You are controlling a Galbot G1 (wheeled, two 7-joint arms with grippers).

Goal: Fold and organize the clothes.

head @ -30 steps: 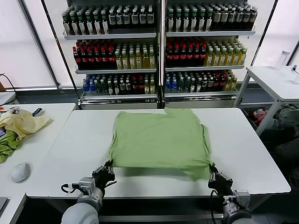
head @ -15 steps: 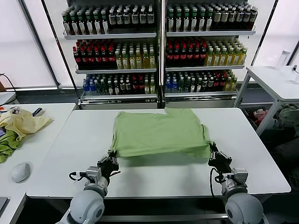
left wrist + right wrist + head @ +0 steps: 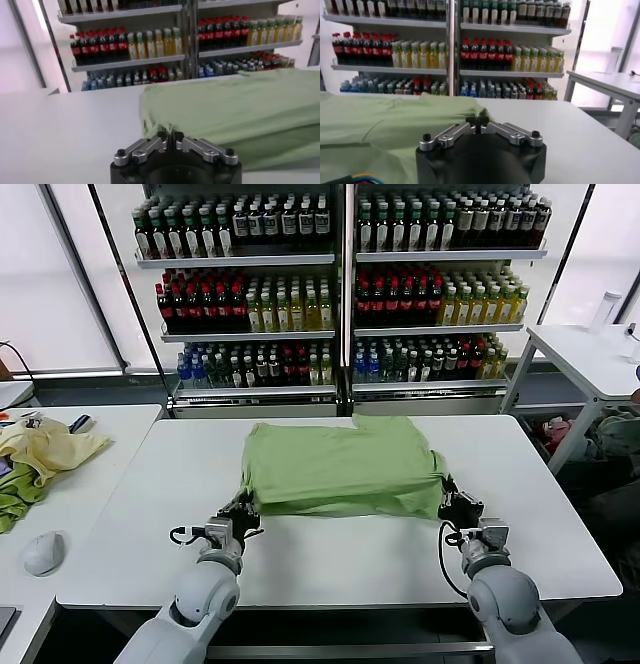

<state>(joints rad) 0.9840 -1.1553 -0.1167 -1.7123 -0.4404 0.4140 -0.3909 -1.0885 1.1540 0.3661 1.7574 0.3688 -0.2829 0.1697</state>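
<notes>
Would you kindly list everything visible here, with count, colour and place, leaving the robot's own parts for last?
Shirt: one, light green, middle of the main table, near edge lifted.
Main table: one, white, in front of the robot.
Yellow garment: one, pale yellow, on the left side table.
Green cloth: one, darker green, beside the yellow garment.
Mouse: one, white, left side table, near edge.
Bottle shelves: many bottles, red, yellow, green and dark, behind the main table.
Far table: one, white, at the right rear.
Left end effector: one, black, shut on the shirt's near left corner.
Right end effector: one, black, shut on the shirt's near right corner.
</notes>
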